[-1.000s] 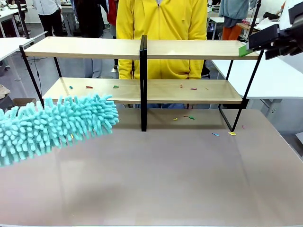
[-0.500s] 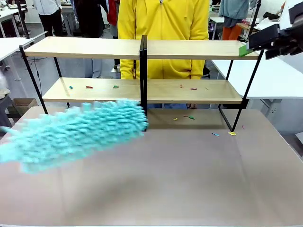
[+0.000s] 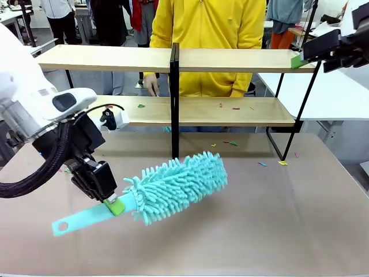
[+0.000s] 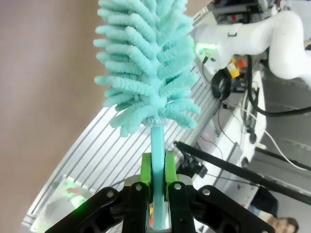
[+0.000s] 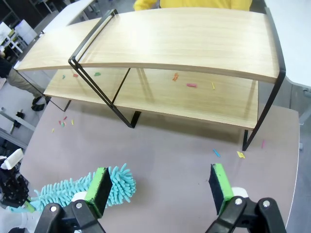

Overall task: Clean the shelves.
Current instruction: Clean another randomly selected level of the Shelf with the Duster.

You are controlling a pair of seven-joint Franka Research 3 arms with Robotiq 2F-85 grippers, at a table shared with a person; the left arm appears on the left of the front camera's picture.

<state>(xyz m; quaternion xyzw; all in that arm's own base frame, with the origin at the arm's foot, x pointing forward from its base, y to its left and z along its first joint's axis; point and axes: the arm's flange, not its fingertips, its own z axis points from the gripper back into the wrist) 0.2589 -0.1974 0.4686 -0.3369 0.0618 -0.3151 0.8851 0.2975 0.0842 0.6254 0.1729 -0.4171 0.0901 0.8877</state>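
The shelves (image 3: 242, 60) stand across the far half of the table, two pale wood boards in a black frame with a centre post. Small coloured scraps (image 3: 140, 105) lie on the lower board. My left gripper (image 3: 112, 203) is shut on the handle of a teal fluffy duster (image 3: 179, 183), which hangs low over the tabletop in front of the centre post. In the left wrist view the green pads (image 4: 146, 170) clamp the duster (image 4: 146, 63) by its thin handle. My right gripper (image 3: 300, 60) hovers open at the top board's right end. From above, the right gripper (image 5: 159, 189) looks down on the shelves (image 5: 184, 41) and the duster (image 5: 116, 187).
A person in a yellow top (image 3: 207, 34) stands behind the shelves, one hand (image 3: 151, 85) near the lower board. More scraps (image 3: 230, 143) lie on the brown table (image 3: 242, 219) under and in front of the rack's right half, some near its right foot (image 3: 281, 163).
The duster has swung from the near left to the table's middle. My left arm has come into view with it. The right gripper has stayed put.
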